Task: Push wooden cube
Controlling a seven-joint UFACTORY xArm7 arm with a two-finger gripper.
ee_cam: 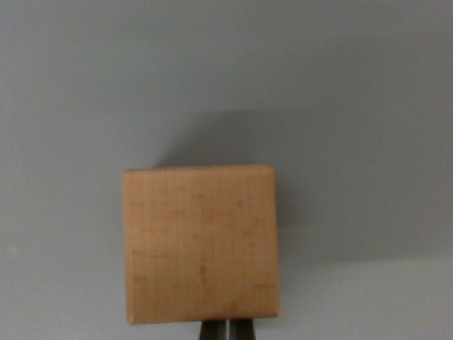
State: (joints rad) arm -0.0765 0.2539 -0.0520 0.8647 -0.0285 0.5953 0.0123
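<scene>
One wooden cube [200, 245] lies on the plain grey surface [340, 99], a little toward the wrist view's left of centre and low in the frame (its shadow falls up and right). One pincer [226, 330] peeks in at the bottom edge, its two fingertips pressed together, clenched on nothing, just at the cube's near side.

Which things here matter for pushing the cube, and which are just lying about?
Part of the job:
- wooden cube, sitting on the grey surface
- gripper, just its tips showing at the bottom edge, right up against the cube's near side

Just lying about:
- nothing else is in sight; only the plain grey surface and the cube's shadow on it
</scene>
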